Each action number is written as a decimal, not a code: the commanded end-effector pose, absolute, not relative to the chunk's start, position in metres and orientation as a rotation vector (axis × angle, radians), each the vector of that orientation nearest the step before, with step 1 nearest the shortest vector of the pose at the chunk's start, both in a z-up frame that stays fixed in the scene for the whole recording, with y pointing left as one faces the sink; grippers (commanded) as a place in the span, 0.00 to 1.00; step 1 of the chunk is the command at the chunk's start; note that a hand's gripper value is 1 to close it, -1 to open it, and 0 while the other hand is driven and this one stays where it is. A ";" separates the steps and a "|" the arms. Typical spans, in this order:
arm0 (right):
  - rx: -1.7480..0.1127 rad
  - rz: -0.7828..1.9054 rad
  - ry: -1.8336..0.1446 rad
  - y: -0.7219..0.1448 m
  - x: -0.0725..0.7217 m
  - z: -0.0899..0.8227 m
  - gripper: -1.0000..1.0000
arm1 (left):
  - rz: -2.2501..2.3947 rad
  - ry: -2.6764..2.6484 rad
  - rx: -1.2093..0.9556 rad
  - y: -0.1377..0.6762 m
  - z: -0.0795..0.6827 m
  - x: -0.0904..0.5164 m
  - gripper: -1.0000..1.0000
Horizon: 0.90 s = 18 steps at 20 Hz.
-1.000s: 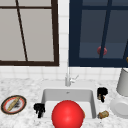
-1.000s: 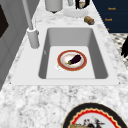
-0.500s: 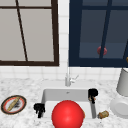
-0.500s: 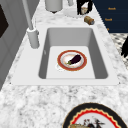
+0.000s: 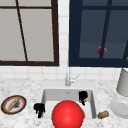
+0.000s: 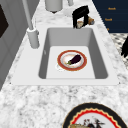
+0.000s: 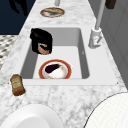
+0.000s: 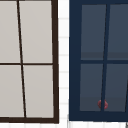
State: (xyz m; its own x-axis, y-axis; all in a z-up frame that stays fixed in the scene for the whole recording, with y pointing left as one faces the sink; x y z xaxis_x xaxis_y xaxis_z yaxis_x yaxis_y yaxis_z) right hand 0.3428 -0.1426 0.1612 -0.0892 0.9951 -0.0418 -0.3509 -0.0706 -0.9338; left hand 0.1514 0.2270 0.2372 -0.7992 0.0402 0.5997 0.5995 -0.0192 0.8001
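Right robot hand: the right robot hand (image 5: 83,96) hangs over the right part of the sink (image 5: 47,93), fingers pointing down. From the right side (image 7: 41,40) they look curled round a small brown thing (image 7: 43,50), so I'd call it clamped on that, though what the thing is I can't make out.
Why it sits there: it hovers above the basin, beside the plate (image 7: 55,69) and not touching it; held over the sink, whatever it carries hangs over the plate's side of the basin.
Left robot hand: the left robot hand (image 5: 39,109) floats in front of the table, clear of the sink and its rim. Fingers hang downward; whether they are apart or together I can't tell.
Plate in the sink: red-rimmed, white centre, lying flat on the basin floor (image 6: 72,60). A dark purple eggplant (image 6: 75,59) lies across it, with something pale beside it.
Red ball: a big glossy red ball (image 5: 67,114) sits in front of the sink in the front view and hides the basin floor there.
Tap: the tap (image 5: 68,77) stands upright behind the basin, at the middle of its back edge.
Table: speckled marble table (image 5: 27,85). A second patterned plate (image 5: 13,104) lies flat to the left of the sink with a stick-shaped food on it.
Right of the sink: a small brown bottle (image 5: 103,114) lies on its side by the rim, next to a white dish (image 5: 120,107) and a grey pot (image 5: 123,82).
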 end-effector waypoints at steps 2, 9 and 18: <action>-0.926 1.473 -0.980 -0.130 0.358 0.122 1.00 | -1.872 -1.861 -0.666 0.227 0.237 0.151 0.50; -0.886 1.481 -1.023 -0.122 0.377 0.065 1.00 | -1.872 -1.861 -0.666 0.227 0.237 0.151 0.50; -0.866 1.468 -1.035 -0.117 0.393 -0.009 1.00 | -1.872 -1.861 -0.666 0.227 0.237 0.151 0.50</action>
State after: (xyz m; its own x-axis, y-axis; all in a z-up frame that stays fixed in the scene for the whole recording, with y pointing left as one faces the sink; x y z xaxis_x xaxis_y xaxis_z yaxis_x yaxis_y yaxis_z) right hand 0.3882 -0.1186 0.0138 -0.1444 0.9895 0.0053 -0.3486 -0.0458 -0.9362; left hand 0.1514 0.2270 0.2372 -0.7992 0.0402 0.5997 0.5995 -0.0192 0.8001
